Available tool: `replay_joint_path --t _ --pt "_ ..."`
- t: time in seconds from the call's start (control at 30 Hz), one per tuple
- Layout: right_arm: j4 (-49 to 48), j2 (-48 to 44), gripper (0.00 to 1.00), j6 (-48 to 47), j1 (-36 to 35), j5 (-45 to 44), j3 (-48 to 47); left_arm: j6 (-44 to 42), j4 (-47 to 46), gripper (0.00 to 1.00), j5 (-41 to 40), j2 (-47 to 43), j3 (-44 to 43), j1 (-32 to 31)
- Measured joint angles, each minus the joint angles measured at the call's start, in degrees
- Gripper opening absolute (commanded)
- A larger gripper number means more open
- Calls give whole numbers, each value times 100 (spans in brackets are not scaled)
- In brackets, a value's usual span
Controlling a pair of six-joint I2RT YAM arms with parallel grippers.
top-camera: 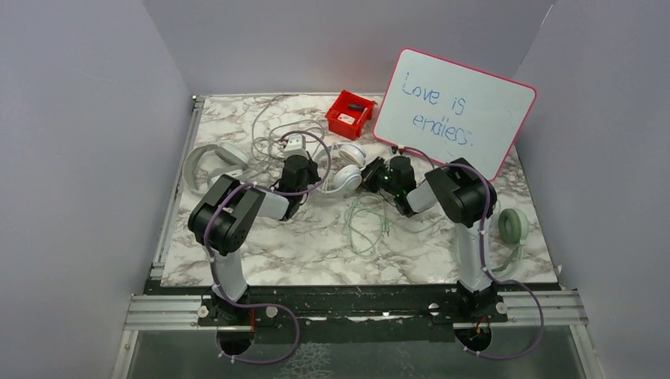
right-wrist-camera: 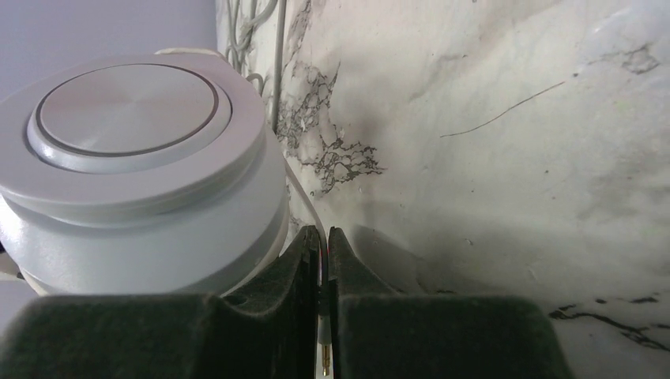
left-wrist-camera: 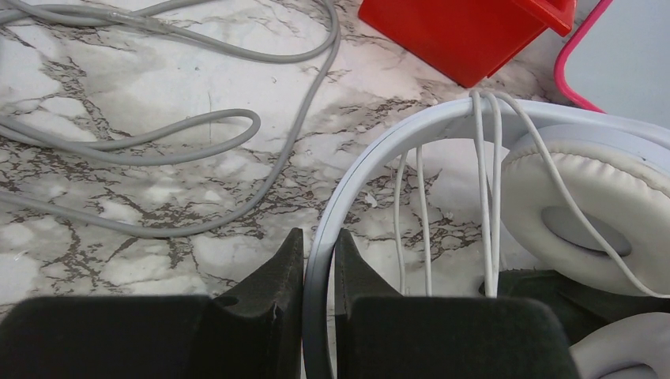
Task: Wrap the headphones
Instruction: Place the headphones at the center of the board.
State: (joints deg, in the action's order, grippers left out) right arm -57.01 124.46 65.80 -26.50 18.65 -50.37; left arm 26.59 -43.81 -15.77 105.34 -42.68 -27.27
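The white headphones [top-camera: 348, 169] lie at the table's middle back, between my two grippers. My left gripper [left-wrist-camera: 319, 246] is shut on their thin headband [left-wrist-camera: 371, 150]; in the top view it [top-camera: 322, 175] sits just left of the cups. Turns of the white cable [left-wrist-camera: 486, 174] run over the band beside a padded cup [left-wrist-camera: 581, 197]. My right gripper [right-wrist-camera: 324, 233] is shut on the cable's end, with the gold jack plug [right-wrist-camera: 324, 359] showing between the fingers. It sits right beside a white cup [right-wrist-camera: 134, 158], at the pair's right in the top view [top-camera: 368, 175].
A grey pair of headphones [top-camera: 207, 163] and its loose grey cable [left-wrist-camera: 158, 126] lie back left. A mint pair [top-camera: 512, 225] sits at the right edge, its cable [top-camera: 367, 225] looped mid-table. A red bin [top-camera: 350, 113] and a pink-rimmed whiteboard [top-camera: 454, 110] stand behind.
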Motion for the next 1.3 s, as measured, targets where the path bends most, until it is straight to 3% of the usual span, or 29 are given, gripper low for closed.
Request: replay_joint_path --t 0.13,0.57,0.8,1.17,1.3 --pt "33 -2 11 20 4 -92 0 -2 -79 0 -66 186 -118 -33" --pt "658 -597 40 81 24 -625 380 -214 -490 0 -671 579 -501 -166" --pt "1416 -1285 44 -76 105 -885 741 -267 -525 0 -776 780 -566 -149" --pt "3429 -2942 50 -1462 553 -1561 1241 -400 -299 0 -894 1104 -817 -315" --pt "3967 -3604 51 -2085 595 -1860 1241 -389 -55 11 -949 1099 -909 -350"
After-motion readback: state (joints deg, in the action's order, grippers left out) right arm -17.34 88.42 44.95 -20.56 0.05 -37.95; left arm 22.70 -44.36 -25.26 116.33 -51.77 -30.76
